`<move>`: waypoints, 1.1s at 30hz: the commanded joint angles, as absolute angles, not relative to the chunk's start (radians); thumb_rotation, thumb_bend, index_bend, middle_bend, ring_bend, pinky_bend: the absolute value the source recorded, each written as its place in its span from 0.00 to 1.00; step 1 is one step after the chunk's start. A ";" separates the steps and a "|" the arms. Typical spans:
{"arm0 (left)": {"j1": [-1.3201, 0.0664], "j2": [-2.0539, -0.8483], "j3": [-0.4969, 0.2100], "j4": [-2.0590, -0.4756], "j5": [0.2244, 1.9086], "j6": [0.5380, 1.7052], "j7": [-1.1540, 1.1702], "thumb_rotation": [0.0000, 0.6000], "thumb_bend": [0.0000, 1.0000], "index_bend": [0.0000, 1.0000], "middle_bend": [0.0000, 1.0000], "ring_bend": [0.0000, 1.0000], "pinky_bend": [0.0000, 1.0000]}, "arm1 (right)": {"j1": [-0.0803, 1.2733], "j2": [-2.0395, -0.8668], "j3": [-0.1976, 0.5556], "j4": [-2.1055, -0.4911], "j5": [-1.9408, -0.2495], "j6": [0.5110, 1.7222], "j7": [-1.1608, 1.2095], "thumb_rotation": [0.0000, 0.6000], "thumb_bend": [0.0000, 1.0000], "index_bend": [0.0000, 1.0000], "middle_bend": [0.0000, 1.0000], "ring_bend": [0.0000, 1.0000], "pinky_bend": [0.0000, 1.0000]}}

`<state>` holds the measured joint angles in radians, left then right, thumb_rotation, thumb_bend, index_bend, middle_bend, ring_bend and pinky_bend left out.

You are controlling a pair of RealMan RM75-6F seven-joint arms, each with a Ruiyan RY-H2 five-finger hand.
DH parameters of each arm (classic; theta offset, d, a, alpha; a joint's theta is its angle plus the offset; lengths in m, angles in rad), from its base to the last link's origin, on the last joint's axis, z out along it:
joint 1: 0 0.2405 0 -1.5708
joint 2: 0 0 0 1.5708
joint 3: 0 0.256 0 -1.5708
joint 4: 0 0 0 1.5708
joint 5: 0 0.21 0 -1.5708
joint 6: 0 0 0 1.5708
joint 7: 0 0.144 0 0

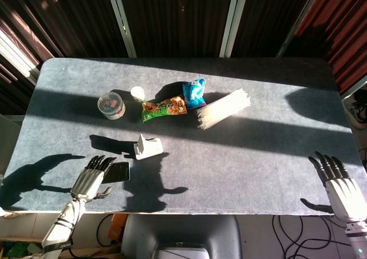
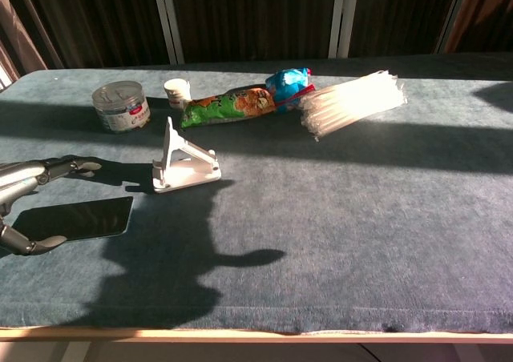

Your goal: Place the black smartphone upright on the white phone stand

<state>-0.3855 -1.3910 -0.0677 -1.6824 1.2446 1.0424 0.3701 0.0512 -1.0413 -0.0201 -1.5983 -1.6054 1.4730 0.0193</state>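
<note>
Black smartphone (image 2: 76,219): flat, screen up, near table (image 1: 258,156) front edge, at 7 o'clock of white phone stand (image 2: 183,159), apart from it. Left hand (image 1: 92,176): above phone's left end, fingers spread, holding nothing; contact with phone possibly none, unclear from either view. Right hand (image 1: 338,184): at front right corner, fingers extended and apart, empty. At stand's 10 to 2 o'clock: clear jar (image 1: 111,105), small white cup (image 1: 137,93), green snack bag (image 1: 164,108), blue packet (image 1: 194,92), clear tube bundle (image 1: 223,109).
</note>
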 commanded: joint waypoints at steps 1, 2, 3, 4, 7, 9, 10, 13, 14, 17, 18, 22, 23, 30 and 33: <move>-0.413 -1.412 -0.080 -1.691 1.175 1.014 0.420 1.00 0.30 0.05 0.06 0.00 0.00 | 0.049 -1.037 -0.021 -1.595 -1.609 1.478 0.030 1.00 0.18 0.00 0.00 0.00 0.00; -0.419 -1.418 -0.081 -1.690 1.157 1.012 0.434 1.00 0.30 0.05 0.07 0.00 0.00 | 0.050 -1.036 -0.022 -1.594 -1.611 1.478 0.033 1.00 0.18 0.00 0.00 0.00 0.00; -0.423 -1.422 -0.082 -1.690 1.144 1.011 0.445 1.00 0.30 0.06 0.07 0.00 0.00 | 0.050 -1.036 -0.022 -1.594 -1.612 1.478 0.033 1.00 0.18 0.00 0.00 0.00 0.00; -0.429 -1.428 -0.084 -1.689 1.127 1.010 0.458 1.00 0.30 0.06 0.08 0.00 0.00 | 0.050 -1.036 -0.023 -1.593 -1.614 1.478 0.034 1.00 0.18 0.00 0.00 0.00 0.00; -0.443 -1.440 -0.091 -1.685 1.087 1.010 0.483 1.00 0.30 0.09 0.11 0.00 0.00 | 0.049 -1.036 -0.024 -1.593 -1.617 1.480 0.035 1.00 0.18 0.00 0.00 0.00 0.00; -0.453 -1.448 -0.095 -1.676 1.053 1.012 0.503 1.00 0.30 0.10 0.14 0.00 0.00 | 0.047 -1.035 -0.024 -1.593 -1.617 1.483 0.038 1.00 0.18 0.00 0.00 0.00 0.00; -0.456 -1.451 -0.096 -1.674 1.041 1.012 0.510 1.00 0.30 0.11 0.14 0.00 0.00 | 0.047 -1.034 -0.023 -1.593 -1.617 1.484 0.039 1.00 0.18 0.00 0.00 0.00 0.00; -0.468 -1.456 -0.095 -1.665 0.998 1.011 0.532 1.00 0.30 0.12 0.16 0.00 0.00 | 0.047 -1.034 -0.022 -1.592 -1.615 1.484 0.042 1.00 0.18 0.00 0.00 0.00 0.00; -0.471 -1.457 -0.095 -1.662 0.989 1.011 0.535 1.00 0.30 0.13 0.17 0.00 0.00 | 0.048 -1.034 -0.022 -1.592 -1.614 1.483 0.041 1.00 0.18 0.00 0.00 0.00 0.00; -0.481 -1.463 -0.094 -1.650 0.972 1.016 0.545 1.00 0.30 0.13 0.17 0.00 0.00 | 0.048 -1.035 -0.023 -1.593 -1.614 1.481 0.037 1.00 0.18 0.00 0.00 0.00 0.00; -0.483 -1.466 -0.093 -1.645 0.969 1.018 0.548 1.00 0.30 0.13 0.17 0.00 0.00 | 0.048 -1.035 -0.023 -1.593 -1.614 1.481 0.037 1.00 0.18 0.00 0.00 0.00 0.00; -0.496 -1.471 -0.087 -1.632 0.943 1.019 0.567 1.00 0.30 0.14 0.17 0.00 0.00 | 0.046 -1.035 -0.021 -1.594 -1.612 1.485 0.040 1.00 0.18 0.00 0.00 0.00 0.00; -0.498 -1.471 -0.085 -1.632 0.938 1.019 0.571 1.00 0.30 0.15 0.18 0.00 0.00 | 0.046 -1.034 -0.021 -1.594 -1.612 1.486 0.041 1.00 0.18 0.00 0.00 0.00 0.00; -0.516 -1.468 -0.075 -1.631 0.885 1.018 0.610 1.00 0.30 0.19 0.22 0.01 0.00 | 0.046 -1.032 -0.020 -1.593 -1.611 1.487 0.047 1.00 0.18 0.00 0.00 0.00 0.00; -0.525 -1.469 -0.074 -1.632 0.860 1.025 0.624 1.00 0.30 0.24 0.29 0.06 0.00 | 0.045 -1.032 -0.020 -1.592 -1.611 1.488 0.049 1.00 0.18 0.00 0.00 0.00 0.00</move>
